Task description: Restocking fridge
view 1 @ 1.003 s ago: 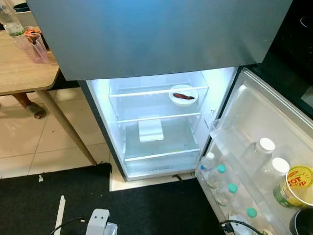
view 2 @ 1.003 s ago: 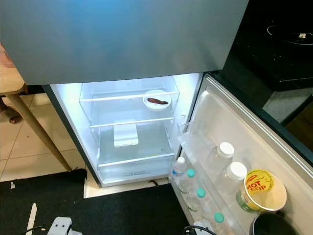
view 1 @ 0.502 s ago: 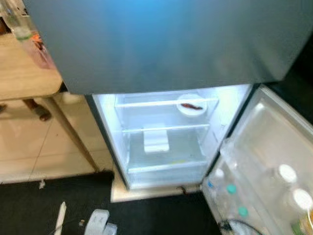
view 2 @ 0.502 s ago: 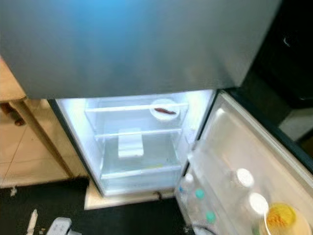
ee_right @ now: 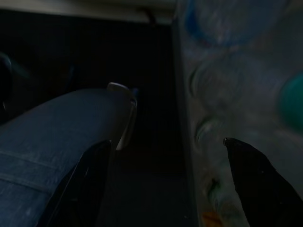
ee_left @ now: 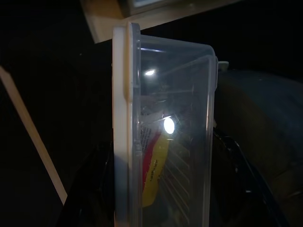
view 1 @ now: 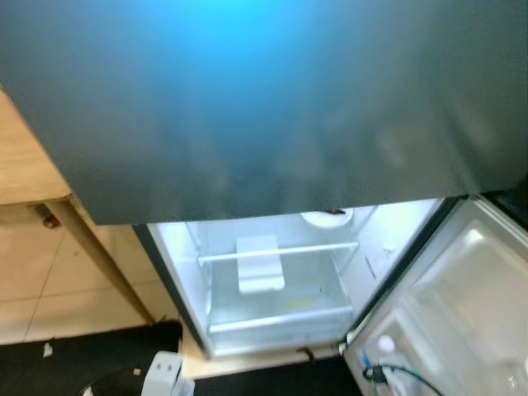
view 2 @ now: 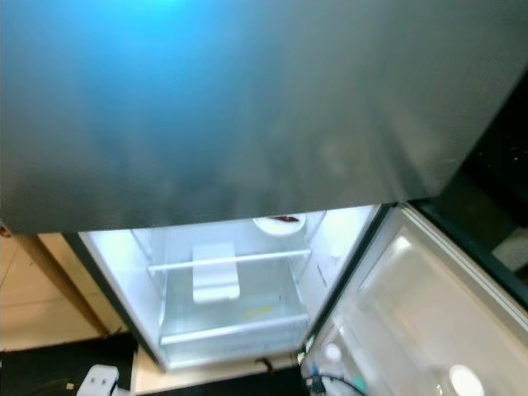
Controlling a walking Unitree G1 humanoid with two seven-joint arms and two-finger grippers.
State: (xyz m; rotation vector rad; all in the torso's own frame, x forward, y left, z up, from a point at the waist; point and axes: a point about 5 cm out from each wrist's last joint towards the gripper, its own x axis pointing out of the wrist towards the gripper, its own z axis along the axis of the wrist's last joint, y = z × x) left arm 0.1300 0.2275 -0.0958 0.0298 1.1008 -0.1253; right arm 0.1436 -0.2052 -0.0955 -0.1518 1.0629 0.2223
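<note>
Camera nearer open fridge (view 1: 272,280), tiled floor (view 1: 33,280)

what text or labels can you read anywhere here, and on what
None can be read.
Red and yellow packet inside the clear plastic container: dark print, too blurred to read.
Fridge inner wall: small dark marks, too blurred.
Bottles in the open door: labels too dark and blurred.

clear plastic box (ee_left: 170,137), wooden table (view 1: 29,169)
</note>
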